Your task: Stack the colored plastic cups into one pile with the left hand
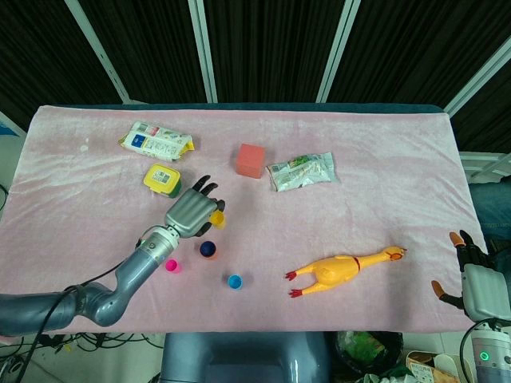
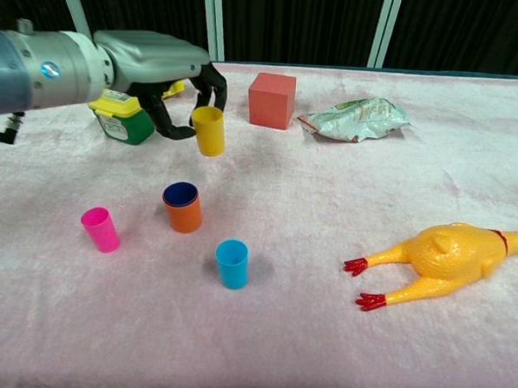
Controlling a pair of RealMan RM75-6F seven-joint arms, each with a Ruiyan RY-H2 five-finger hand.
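Five plastic cups on the pink cloth (image 2: 321,336), and one of them is up in the air right now. Left arm comes in from the left edge, reaching across toward the middle of the table, and the left hand (image 2: 166,67) has its dark fingers curled around the yellow cup (image 2: 208,130), holding it clear of the cloth. In the chest view the cup hangs a little tilted, mouth up, above and slightly behind the orange cup (image 2: 183,209).

That orange cup stands upright and has a dark blue cup (image 2: 180,192) nested inside, only the rim showing. Pink cup (image 2: 100,229) is to the left of the orange one and a bit nearer the front edge, the light blue cup (image 2: 232,263) is in front and to its right, both upright and standing apart.

Right hand (image 1: 471,275) sits way off at the far right edge past the cloth, well away from the orange cup, fingers spread and holding nothing as far as I can see.

Behind the orange cup there's a red cube (image 2: 272,99) and a green tub with a yellow lid (image 2: 122,117), and off to the right lies a rubber chicken (image 2: 442,260).
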